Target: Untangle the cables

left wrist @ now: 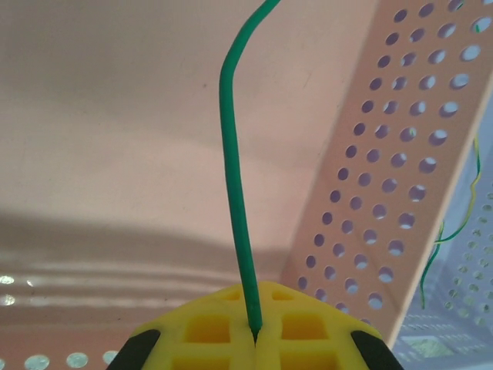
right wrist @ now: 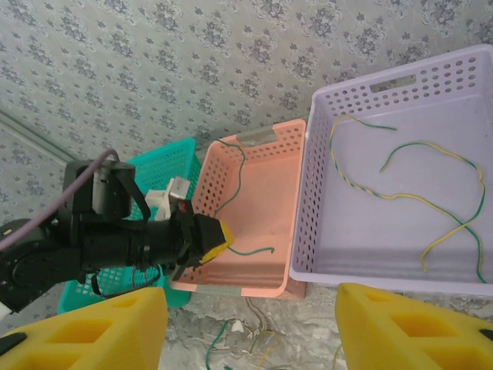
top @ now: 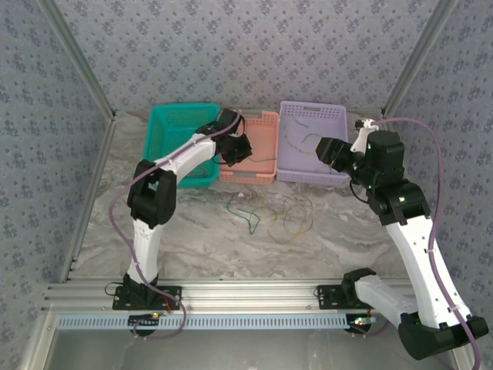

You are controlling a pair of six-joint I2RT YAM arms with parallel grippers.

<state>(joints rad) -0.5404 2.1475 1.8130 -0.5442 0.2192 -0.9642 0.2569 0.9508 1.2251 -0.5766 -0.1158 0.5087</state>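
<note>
My left gripper [left wrist: 256, 331] is shut on the end of a green cable [left wrist: 231, 154] that curves up and away over the floor of the pink basket [left wrist: 400, 193]. From above, that gripper [top: 233, 152] hangs inside the pink basket [top: 262, 176]. In the right wrist view the held green cable [right wrist: 254, 250] sticks out sideways, and another green cable [right wrist: 240, 166] lies against the basket's back. My right gripper [right wrist: 250, 297] is open and holds nothing. It hovers high over the purple basket [top: 286, 173]. Loose tangled cables [top: 269, 212] lie on the table.
Yellow-green twisted cables [right wrist: 416, 193] lie in the purple basket [right wrist: 308, 231]. A teal basket [top: 166, 127] stands left of the pink one, under my left arm. The marble table [top: 200, 247] lies between the baskets and the arm bases. Patterned walls close in the sides and back.
</note>
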